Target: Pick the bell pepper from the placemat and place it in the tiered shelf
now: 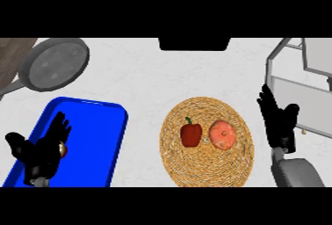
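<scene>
Bell pepper (190,134), red with a green stem pointing to 12 o'clock, is sitting on the woven placemat (206,172), a touch toward 9 o'clock from the mat's middle. Nothing has hold of it. Right at its 3 o'clock, just beside it, there's a round orange fruit (222,135) on the same mat; whether the two touch, hard to call.

Moving out to 3 o'clock, past the mat's rim, we find the right hand (280,127), apart from the mat, fingers (266,99) straight and pointing to 12 o'clock, thumb out to the side, holding nothing. Beyond it at about 2 o'clock from the pepper stands the tiered shelf (295,94), its pale frame and panels running off the view's right edge.

Over at 9 o'clock, well apart from the pepper, the left hand (39,151) hangs over a blue tray (91,127), fingers spread and relaxed. A small reddish spot peeks out beside that palm, too hidden to name.

Up at 10 o'clock, a grey pan (55,61) lies on the white table (142,79).
</scene>
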Available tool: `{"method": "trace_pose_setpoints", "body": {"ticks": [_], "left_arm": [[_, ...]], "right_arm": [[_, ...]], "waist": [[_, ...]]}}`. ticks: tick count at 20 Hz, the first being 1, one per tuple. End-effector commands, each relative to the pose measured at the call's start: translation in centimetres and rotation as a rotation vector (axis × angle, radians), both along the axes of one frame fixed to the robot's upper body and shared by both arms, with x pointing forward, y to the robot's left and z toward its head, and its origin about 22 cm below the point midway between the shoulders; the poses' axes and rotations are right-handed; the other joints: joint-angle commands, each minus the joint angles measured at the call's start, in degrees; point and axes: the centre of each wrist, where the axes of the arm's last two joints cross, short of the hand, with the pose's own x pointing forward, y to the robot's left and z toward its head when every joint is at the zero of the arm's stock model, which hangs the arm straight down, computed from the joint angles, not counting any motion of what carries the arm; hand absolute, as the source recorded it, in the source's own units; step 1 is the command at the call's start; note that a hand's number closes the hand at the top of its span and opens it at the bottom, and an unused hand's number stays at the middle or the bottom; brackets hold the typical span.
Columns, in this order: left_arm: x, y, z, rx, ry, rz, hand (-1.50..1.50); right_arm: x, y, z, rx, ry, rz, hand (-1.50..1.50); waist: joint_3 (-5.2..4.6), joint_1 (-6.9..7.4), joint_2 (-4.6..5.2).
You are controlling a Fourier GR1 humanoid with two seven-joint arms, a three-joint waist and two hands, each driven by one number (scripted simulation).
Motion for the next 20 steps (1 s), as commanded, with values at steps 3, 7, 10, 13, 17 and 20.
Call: {"method": "trace_pose_setpoints", "body": {"ticks": [3,7,10,13,17,20], "left_arm": [[2.1,-2.1,3.0,0.148,-0.171,-0.16,0.0],[3.6,-3.6,4.0,0.169,-0.232,-0.245,0.0],[4.2,-4.2,5.2,0.245,-0.304,-0.309,0.0],[4.3,-6.1,4.8,0.231,-0.31,-0.359,0.0],[5.0,-6.8,4.9,0.234,-0.322,-0.368,0.0],[5.3,-7.5,4.5,0.256,-0.317,-0.368,0.0]], "right_arm": [[0.7,2.7,2.0,-0.023,-0.091,-0.015,-1.5],[2.3,5.8,7.5,0.496,-0.255,-0.133,-1.5],[-0.4,-3.9,0.7,-0.436,-0.044,-0.284,1.5],[-1.7,2.4,-2.3,-0.361,-0.181,-0.539,-1.5],[-4.8,5.9,-2.1,-0.276,-0.344,-0.663,-1.5],[-6.5,6.1,-0.8,-0.179,-0.423,-0.566,-1.5]], "waist": [[-1.21,-1.57,-2.28],[1.73,-5.43,-4.3],[-2.3,-5.41,-1.36],[-1.31,-3.23,-1.97],[-1.16,-2.7,-2.24],[-1.18,-2.14,-2.19]]}}
